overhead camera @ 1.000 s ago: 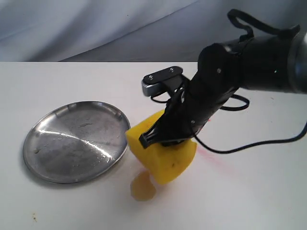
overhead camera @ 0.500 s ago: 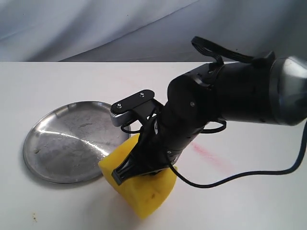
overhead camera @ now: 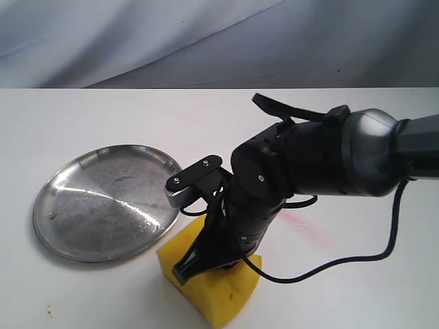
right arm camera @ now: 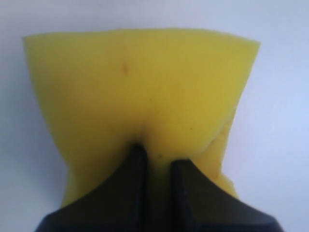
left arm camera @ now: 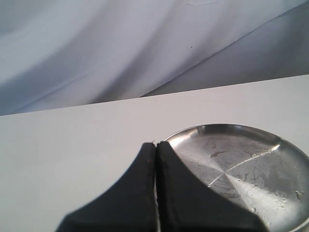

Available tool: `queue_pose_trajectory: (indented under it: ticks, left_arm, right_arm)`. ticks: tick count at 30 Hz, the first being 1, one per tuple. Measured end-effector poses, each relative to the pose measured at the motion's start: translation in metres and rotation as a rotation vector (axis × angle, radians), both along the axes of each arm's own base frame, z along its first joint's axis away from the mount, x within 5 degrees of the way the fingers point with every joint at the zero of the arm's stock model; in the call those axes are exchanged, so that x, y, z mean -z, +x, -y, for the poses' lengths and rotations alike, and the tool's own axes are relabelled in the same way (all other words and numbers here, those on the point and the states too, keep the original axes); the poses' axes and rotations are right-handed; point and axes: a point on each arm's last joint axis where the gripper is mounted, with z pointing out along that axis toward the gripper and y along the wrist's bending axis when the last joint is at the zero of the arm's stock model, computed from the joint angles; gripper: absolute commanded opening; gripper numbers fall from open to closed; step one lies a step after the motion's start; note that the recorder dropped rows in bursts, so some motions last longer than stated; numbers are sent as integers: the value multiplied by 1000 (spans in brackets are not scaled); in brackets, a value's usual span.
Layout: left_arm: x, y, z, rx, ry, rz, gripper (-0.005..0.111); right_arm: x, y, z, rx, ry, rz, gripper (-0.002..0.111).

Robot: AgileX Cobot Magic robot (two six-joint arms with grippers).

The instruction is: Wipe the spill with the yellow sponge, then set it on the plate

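Black arm (overhead camera: 302,168) low over yellow sponge (overhead camera: 219,301)

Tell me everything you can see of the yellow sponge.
The yellow sponge is a bright yellow foam block with fine pores and a few dark specks. The right end effector pinches it from above, and the foam is dented into a crease around the fingers. It rests on the white table, turned corner-forward, close beside the rim of the plate. Whether it touches that rim cannot be told.
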Motion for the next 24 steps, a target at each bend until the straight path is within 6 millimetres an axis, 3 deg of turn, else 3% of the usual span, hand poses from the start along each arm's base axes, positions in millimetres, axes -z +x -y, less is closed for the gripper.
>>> queue_pose_trajectory:
  ticks: [15,20,24]
  left_arm:
    - [0,0,0,0,0,0,0]
    - [0,0,0,0,0,0,0]
    - [0,0,0,0,0,0,0]
  right_arm:
    - [10,7,5,-13,-87,51,0]
    - [10,43,36,90,-193,138,0]
    - [10,52,45,124,-208,135,0]
